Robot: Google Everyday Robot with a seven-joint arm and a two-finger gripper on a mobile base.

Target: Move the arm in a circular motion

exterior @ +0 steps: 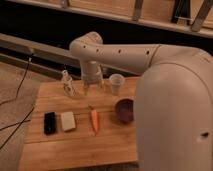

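At the far left of the frame, dark cables [20, 87] are trailing over the floor beside a wooden table [75, 150]. On the table's left part a flat black object [50, 122] is lying just beside a pale rectangular block [67, 121]. They are close together, though whether they are touching cannot be told. Above them, toward the table's far edge, a small clear bottle-like item [67, 84] is standing upright.

Just right of that, at upper centre, the gripper [93, 91] is hanging over the far part of the table and pointing straight down. Its pale translucent fingers [86, 90] are standing apart with a gap between them, and they are gripping nothing. Below it, well apart from it, a carrot [94, 120] is lying lengthwise with its narrow tip toward the lower edge of the frame.

To the right of the gripper a small white cup [116, 83] is standing upright near it. A dark purple bowl [125, 110] is sitting lower right of the cup, partly cut off by the arm.

The arm [125, 52] is stretching across the upper middle of the frame. From a rounded elbow above the gripper, one cream-white segment with small dark screw holes is running almost level to the right. There it is joining a very thick segment that is filling the right side and dropping to the lower right corner. A short wrist section is turning down from the elbow to the gripper.
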